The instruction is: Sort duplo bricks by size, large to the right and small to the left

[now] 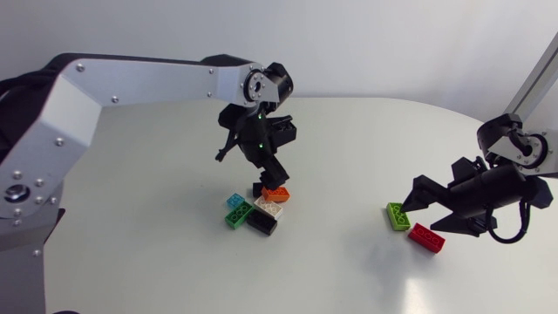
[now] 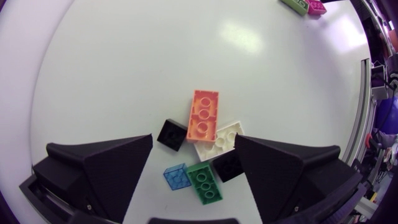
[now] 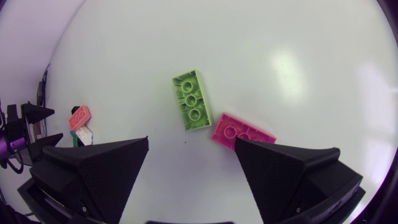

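Eight duplo bricks on the white table [image 1: 349, 148], in two groups well apart.

Six clustered near mid-table:
- Long orange brick [image 2: 203, 114], flat, hollow underside up.
- Small black brick [image 2: 170, 133] touching one near corner of the orange brick, cream-white brick [image 2: 219, 140] touching the other.
- Closer under the wrist, a small blue brick [image 2: 177, 176], then a green brick [image 2: 205, 184] right beside it.
- Second black brick [image 2: 227, 167] just beside the green and cream-white ones, partly hidden behind one finger.

Left gripper [image 2: 193, 138] directly above this cluster, pointing down, fingers spread wide, nothing clamped. Cluster framed in the gap between them in the left wrist view. One fingertip very close to the orange brick in the head view; contact not discernible. Left arm [image 1: 131, 83] stretched in from the table's left edge to the middle.

Two more on the right side of the table:
- Long lime-green brick [image 3: 191, 99], flat, hollow underside up.
- Red brick [image 3: 242, 132] just beside its near corner, set at an angle to it; touching or not, impossible to tell.

Right gripper [image 3: 191, 142] low over the table, fingers likewise well apart and holding nothing. Lime-green brick ahead of the gap, red brick ahead of one fingertip and near it. Right arm [image 1: 523, 148] entering from the right edge.
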